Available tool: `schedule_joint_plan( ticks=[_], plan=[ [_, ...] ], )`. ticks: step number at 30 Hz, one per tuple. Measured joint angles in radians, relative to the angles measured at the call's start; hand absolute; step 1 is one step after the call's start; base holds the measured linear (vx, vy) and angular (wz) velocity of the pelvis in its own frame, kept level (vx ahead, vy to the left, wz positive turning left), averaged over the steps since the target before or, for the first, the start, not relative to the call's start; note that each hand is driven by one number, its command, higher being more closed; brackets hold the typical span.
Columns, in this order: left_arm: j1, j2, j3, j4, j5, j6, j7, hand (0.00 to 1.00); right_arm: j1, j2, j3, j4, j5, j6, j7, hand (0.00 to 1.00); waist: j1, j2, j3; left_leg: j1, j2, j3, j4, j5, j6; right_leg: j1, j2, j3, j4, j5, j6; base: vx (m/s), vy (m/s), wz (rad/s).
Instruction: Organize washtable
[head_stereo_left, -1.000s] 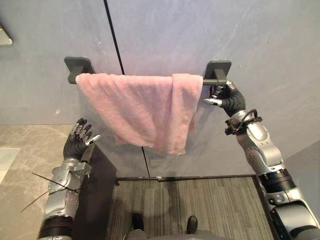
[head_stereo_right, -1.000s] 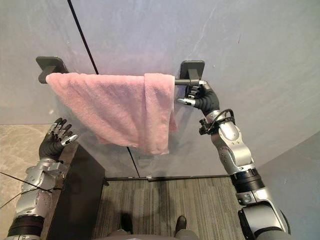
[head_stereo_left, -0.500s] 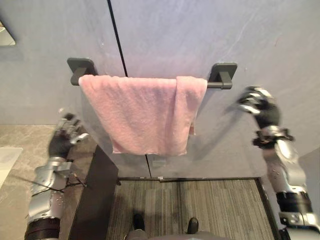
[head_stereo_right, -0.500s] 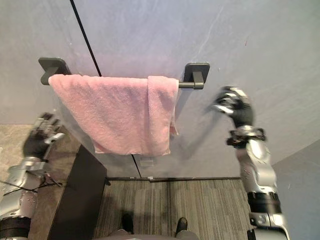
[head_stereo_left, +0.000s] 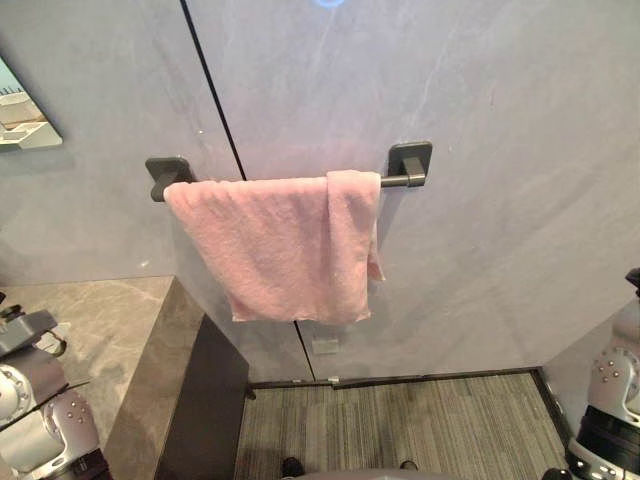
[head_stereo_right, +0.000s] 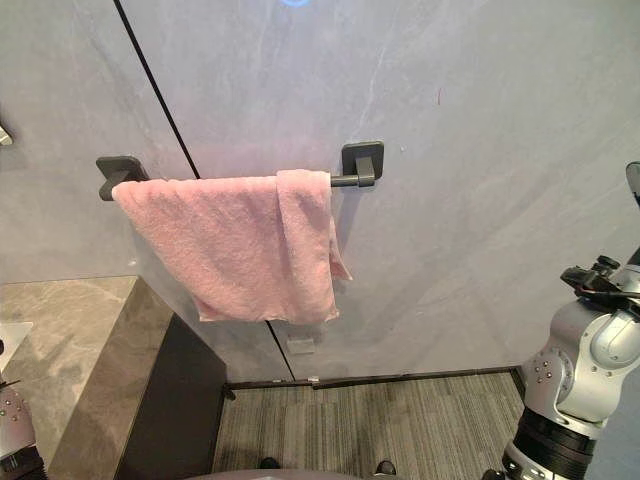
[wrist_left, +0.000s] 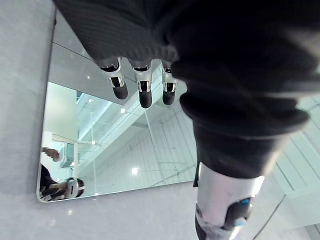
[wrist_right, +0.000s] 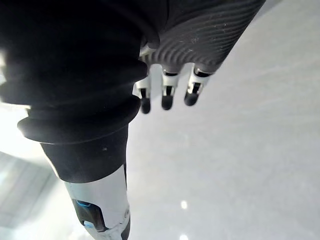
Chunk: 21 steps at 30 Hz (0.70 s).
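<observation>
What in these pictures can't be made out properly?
The towel bar: middle hidden under the pink towel, both eye views.
The mirror: cut off by the left eye view's left edge.
The grey countertop: cut off by the left and bottom edges; what stands further along is unseen.
The person reflected in the mirror, left wrist view: too small to tell.

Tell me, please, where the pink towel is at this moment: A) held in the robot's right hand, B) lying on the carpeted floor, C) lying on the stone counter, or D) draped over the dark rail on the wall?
D: the pink towel hangs draped over the dark rail, one end folded over its front.
</observation>
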<state>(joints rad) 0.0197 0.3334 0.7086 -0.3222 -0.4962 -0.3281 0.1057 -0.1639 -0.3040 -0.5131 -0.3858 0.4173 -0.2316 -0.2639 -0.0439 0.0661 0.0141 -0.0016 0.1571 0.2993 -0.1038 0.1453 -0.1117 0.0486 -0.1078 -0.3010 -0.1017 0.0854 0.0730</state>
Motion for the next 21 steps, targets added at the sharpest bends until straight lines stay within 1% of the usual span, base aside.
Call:
schedule_joint_plan(
  ticks=[2,3,4,5,6,7,8,9,10,11,12,13,14,15,17,18,21],
  plan=[
    [0.001,0.002,-0.053,-0.018,-0.005,0.001,-0.03,0.0,-0.001,0.004,0.072,-0.001,0.005,0.001,0.042,0.0,0.001,-0.006,-0.002,0.0,-0.001,0.0,0.0,0.0,0.0,0.001,0.0,0.0,0.0,0.0,0.0,0.0,0.0,0.0],
    [0.002,0.013,-0.116,-0.022,-0.035,0.007,-0.095,0.0,-0.001,0.0,0.145,0.0,0.044,0.003,0.117,0.0,0.004,-0.009,-0.002,0.0,-0.001,-0.001,0.0,0.0,0.0,0.001,-0.001,-0.001,0.0,0.0,0.0,0.0,0.0,0.0],
    [0.003,0.023,-0.148,-0.022,-0.047,0.012,-0.12,0.0,-0.001,-0.003,0.173,0.0,0.06,0.004,0.144,0.0,0.004,-0.01,-0.002,0.0,-0.001,-0.002,0.0,0.0,0.0,0.001,-0.001,-0.001,0.0,0.0,0.0,0.0,0.0,0.0],
    [0.004,0.049,-0.219,-0.022,-0.084,0.026,-0.182,0.0,-0.001,-0.017,0.252,0.0,0.1,0.013,0.209,0.0,0.004,-0.013,-0.001,0.0,-0.001,-0.003,0.0,0.0,0.0,0.002,-0.001,-0.002,0.001,0.0,0.0,0.03,-0.011,0.01],
    [0.006,0.084,-0.301,-0.022,-0.135,0.046,-0.262,0.0,-0.001,-0.042,0.342,0.005,0.139,0.026,0.286,0.0,0.004,-0.015,0.0,0.0,-0.001,-0.004,0.0,0.0,0.0,0.002,-0.001,-0.002,0.001,0.0,0.0,0.0,0.0,0.0],
    [0.009,0.099,-0.334,-0.022,-0.155,0.053,-0.291,0.0,-0.001,-0.054,0.376,0.009,0.153,0.03,0.311,0.0,0.003,-0.016,0.0,0.0,-0.002,-0.004,0.0,0.001,0.001,0.002,-0.001,-0.002,0.003,0.0,0.0,0.03,-0.012,-0.01],
    [0.019,0.131,-0.407,-0.022,-0.2,0.075,-0.361,0.0,-0.002,-0.083,0.454,0.017,0.186,0.049,0.373,0.0,0.003,-0.017,0.0,0.002,-0.003,-0.004,0.0,0.001,0.001,0.003,-0.001,-0.002,0.004,0.0,0.002,0.03,-0.01,0.0],
    [0.031,0.155,-0.461,-0.021,-0.224,0.091,-0.405,0.0,-0.002,-0.105,0.51,0.028,0.206,0.06,0.412,0.0,0.003,-0.018,0.0,0.004,-0.004,-0.005,0.0,0.002,0.002,0.006,-0.001,-0.002,0.004,0.003,0.007,0.05,-0.017,0.0],
    [0.048,0.193,-0.536,-0.011,-0.26,0.123,-0.473,0.0,-0.002,-0.14,0.586,0.057,0.239,0.079,0.471,0.0,0.002,-0.019,0.001,0.011,-0.004,-0.005,0.0,0.004,0.006,0.012,-0.001,-0.002,0.004,0.002,0.008,0.05,-0.015,0.01],
    [0.05,0.209,-0.565,0.0,-0.276,0.136,-0.5,0.0,-0.002,-0.153,0.612,0.071,0.254,0.089,0.491,0.0,0.002,-0.019,0.001,0.014,-0.005,-0.005,0.0,0.004,0.006,0.016,-0.001,-0.002,0.004,0.001,0.009,0.04,-0.016,0.02],
    [0.05,0.244,-0.615,0.019,-0.3,0.165,-0.548,0.0,-0.002,-0.183,0.662,0.097,0.282,0.106,0.529,0.0,0.003,-0.019,0.001,0.017,-0.005,-0.006,0.0,0.004,0.006,0.02,-0.001,-0.002,0.004,-0.002,0.011,0.04,-0.015,0.03],
    [0.053,0.3,-0.677,0.038,-0.34,0.195,-0.601,0.0,-0.004,-0.232,0.735,0.111,0.32,0.124,0.567,0.0,0.003,-0.019,0.001,0.015,-0.004,-0.006,0.0,0.004,0.006,0.018,0.0,-0.002,0.004,-0.004,0.011,0.03,-0.017,0.02],
    [0.055,0.321,-0.697,0.043,-0.351,0.205,-0.62,0.0,-0.007,-0.251,0.763,0.114,0.33,0.13,0.58,0.0,0.004,-0.019,0.001,0.015,-0.004,-0.006,0.0,0.004,0.006,0.017,0.0,-0.002,0.004,-0.005,0.012,0.0,0.0,0.0],
    [0.066,0.37,-0.739,0.048,-0.378,0.228,-0.662,0.0,-0.016,-0.301,0.836,0.118,0.361,0.145,0.616,0.0,0.002,-0.02,0.001,0.015,-0.004,-0.006,0.0,0.004,0.006,0.017,0.001,-0.002,0.004,-0.006,0.012,0.0,0.0,0.0],
    [0.078,0.425,-0.785,0.048,-0.409,0.25,-0.715,0.0,-0.038,-0.367,0.944,0.117,0.381,0.167,0.672,0.0,0.003,-0.023,0.005,0.015,-0.003,-0.004,0.0,0.004,0.006,0.016,0.001,-0.001,0.004,-0.008,0.01,0.0,0.0,0.0],
    [0.079,0.435,-0.79,0.049,-0.418,0.258,-0.737,0.0,-0.039,-0.381,0.973,0.117,0.391,0.174,0.697,0.0,0.005,-0.026,0.007,0.015,-0.003,-0.005,0.0,0.004,0.006,0.016,0.001,-0.001,0.004,-0.007,0.01,0.0,0.0,0.0],
    [0.08,0.438,-0.79,0.063,-0.437,0.259,-0.76,0.0,-0.044,-0.387,0.981,0.111,0.421,0.174,0.724,0.0,0.008,-0.03,0.01,0.014,-0.004,-0.006,0.0,0.003,0.005,0.017,0.001,-0.001,0.004,-0.009,0.007,0.0,0.0,0.0]
  ],
)
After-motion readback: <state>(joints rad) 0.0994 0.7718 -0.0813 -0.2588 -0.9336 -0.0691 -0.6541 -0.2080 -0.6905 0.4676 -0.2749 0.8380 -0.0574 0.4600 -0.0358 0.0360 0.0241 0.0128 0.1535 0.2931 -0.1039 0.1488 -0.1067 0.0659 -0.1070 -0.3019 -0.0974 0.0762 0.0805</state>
